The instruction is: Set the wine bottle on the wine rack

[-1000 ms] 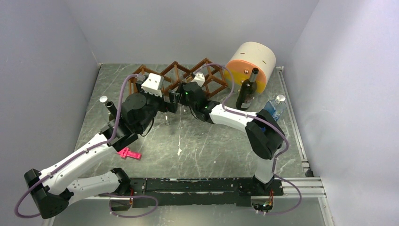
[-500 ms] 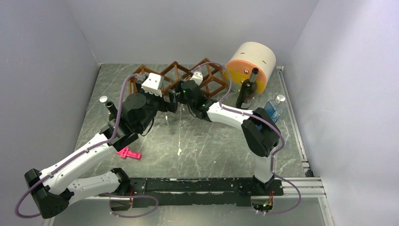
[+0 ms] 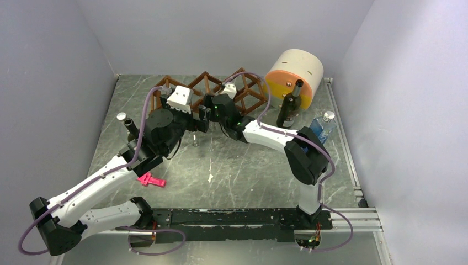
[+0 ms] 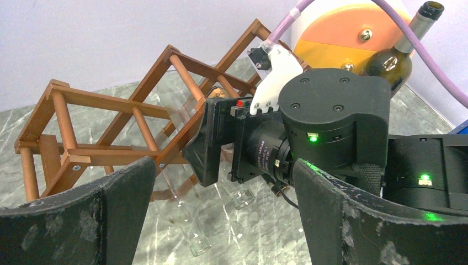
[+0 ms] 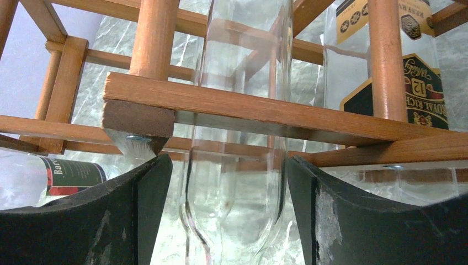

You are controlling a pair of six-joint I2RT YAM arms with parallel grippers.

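Since the clear wine bottle [image 5: 237,138] already sits in a cell of the wine rack [image 5: 248,107], I judge this step is the release. My right jaws stand apart around it; my left jaws gape empty before the rack. Next: back straight out without dragging the glass. Both bottle ends are cut off, and from above my arms hide it.

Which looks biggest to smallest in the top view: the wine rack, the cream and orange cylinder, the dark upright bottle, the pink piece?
1. wine rack: widest span, though the arms hide part of it
2. cream and orange cylinder
3. dark upright bottle
4. pink piece
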